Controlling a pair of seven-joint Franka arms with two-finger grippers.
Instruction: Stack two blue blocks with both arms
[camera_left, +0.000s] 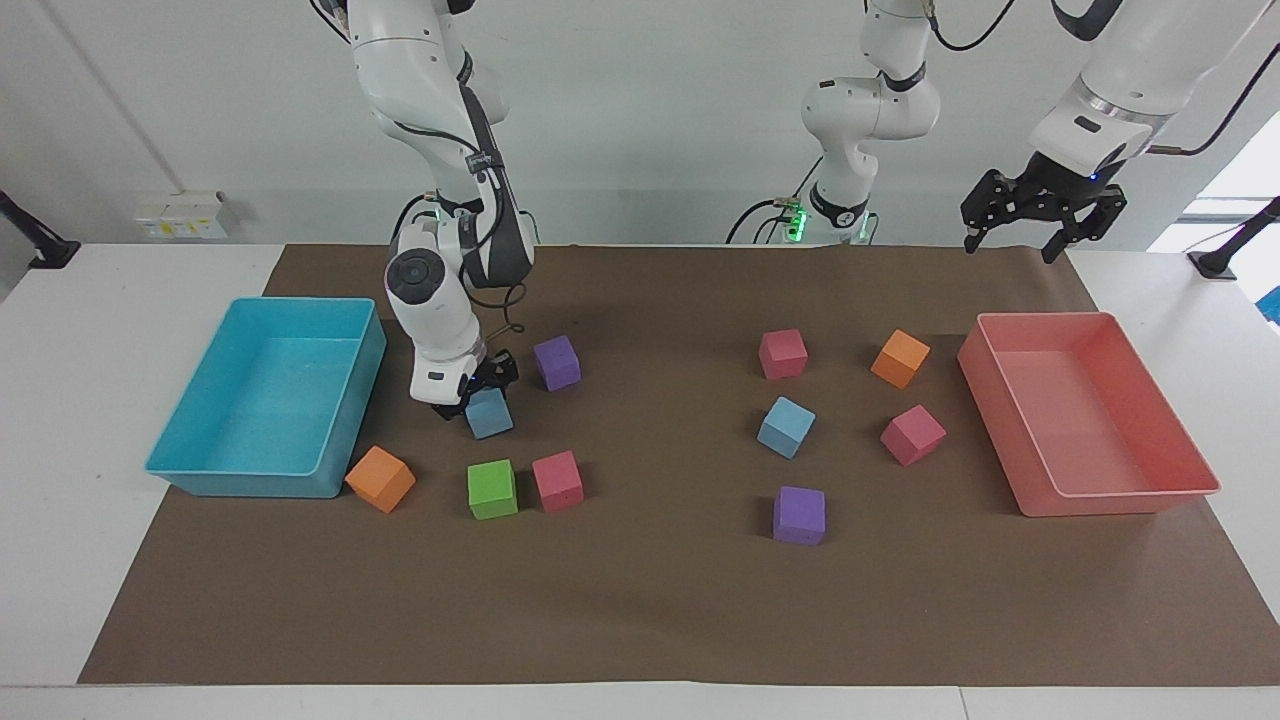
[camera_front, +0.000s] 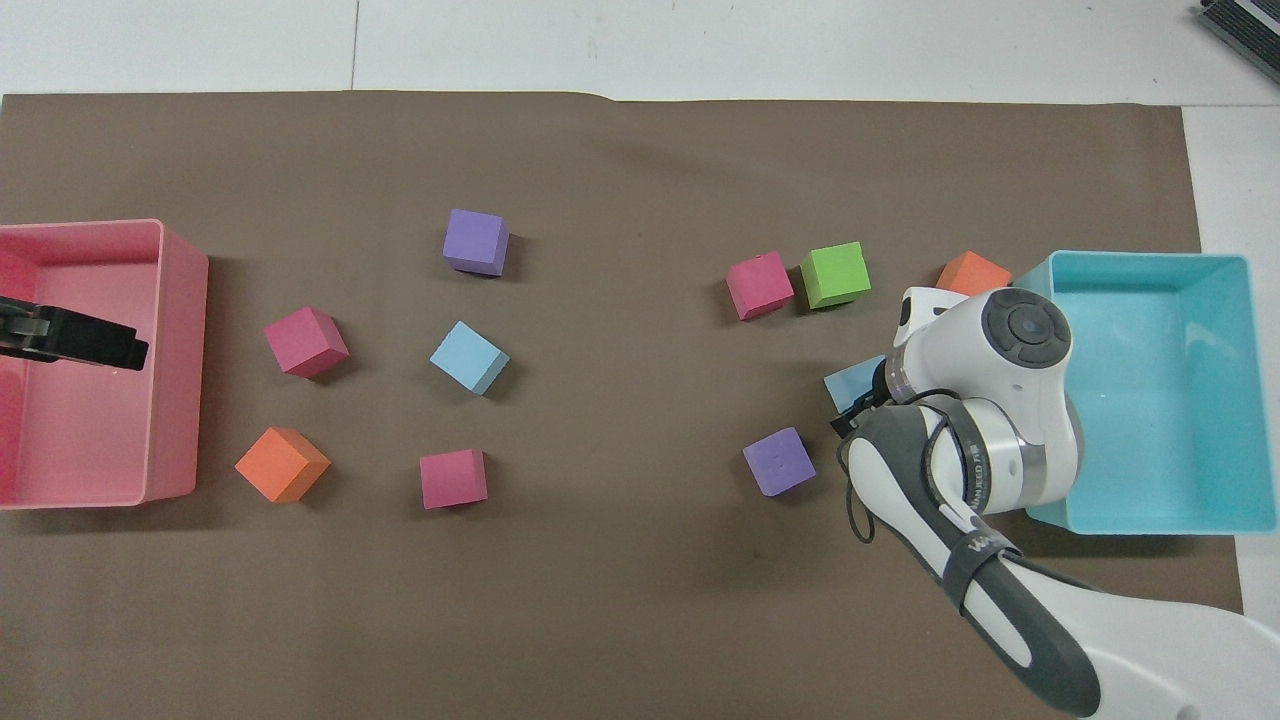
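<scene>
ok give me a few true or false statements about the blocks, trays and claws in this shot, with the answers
1. The right claw is down at a blue block beside the turquoise tray. True.
2. The two blue blocks are already stacked. False: the other blue block sits alone on the mat, toward the left arm's end.
3. The left claw hangs open in the air, holding nothing. True.
4. A pink block lies inside the pink tray. False: the tray holds no block.
5. The green block sits beside a pink block. True.
</scene>
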